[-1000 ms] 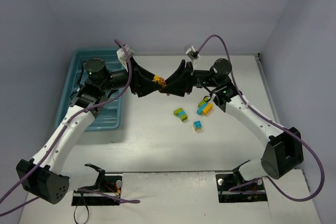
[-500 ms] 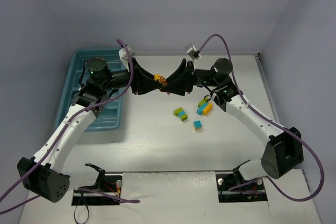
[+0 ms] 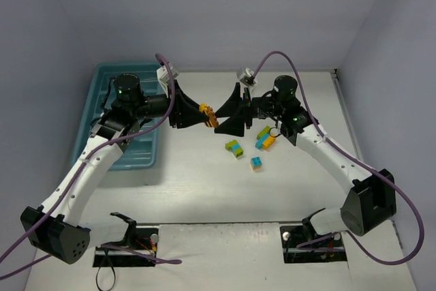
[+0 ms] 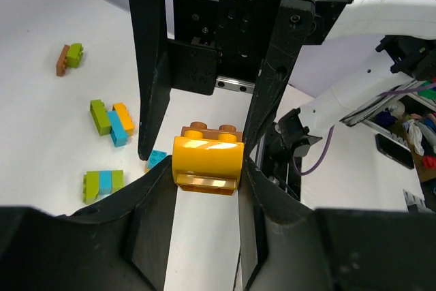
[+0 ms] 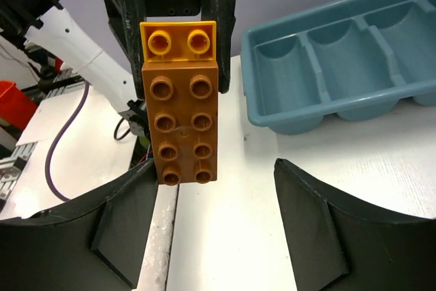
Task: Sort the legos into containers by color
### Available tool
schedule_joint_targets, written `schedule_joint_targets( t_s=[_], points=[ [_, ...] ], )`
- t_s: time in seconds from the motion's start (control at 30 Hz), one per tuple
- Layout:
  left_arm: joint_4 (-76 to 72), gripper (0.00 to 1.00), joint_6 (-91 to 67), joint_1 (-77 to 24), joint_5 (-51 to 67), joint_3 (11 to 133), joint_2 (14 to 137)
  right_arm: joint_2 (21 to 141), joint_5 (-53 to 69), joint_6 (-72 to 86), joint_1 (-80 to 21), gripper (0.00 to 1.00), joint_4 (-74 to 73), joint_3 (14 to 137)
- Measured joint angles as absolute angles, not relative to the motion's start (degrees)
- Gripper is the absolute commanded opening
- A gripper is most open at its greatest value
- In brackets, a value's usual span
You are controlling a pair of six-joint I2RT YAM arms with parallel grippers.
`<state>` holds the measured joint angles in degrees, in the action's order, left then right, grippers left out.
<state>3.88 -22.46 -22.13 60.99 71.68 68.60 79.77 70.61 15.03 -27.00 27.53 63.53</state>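
Yellow-brown lego (image 4: 206,161) clamped between left jaws; right jaws spread around it

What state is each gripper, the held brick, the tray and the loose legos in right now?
left gripper: shut on the yellow-and-brown stack.
yellow-and-brown stack: joined together, held in the air.
right gripper: open, facing the stack, not clamping it.
tray: the compartments that show are empty; part is hidden by the left arm.
loose legos: unsorted, outside the tray, some joined in mixed-color clusters.
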Motion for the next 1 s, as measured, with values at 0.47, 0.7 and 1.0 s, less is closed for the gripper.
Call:
schedule_joint_targets(
  t_s=[0.47,0.7,1.0],
  points=[
    [9.4,0.0,-18.0,-22.1,62.1,72.1,68.4,79.4,73.6,12.3,-27.0,0.61,24.2,64.2],
    [9.7,0.0,-17.1,-22.1,61.1,72.2,68.4,79.5,73.9,12.4,-27.5,0.61,24.1,65.1],
    [9.6,0.0,-16.6,-22.1,59.7,72.3,68.1,81.1,73.9,12.5,-28.5,0.58,24.1,65.2]
  ],
)
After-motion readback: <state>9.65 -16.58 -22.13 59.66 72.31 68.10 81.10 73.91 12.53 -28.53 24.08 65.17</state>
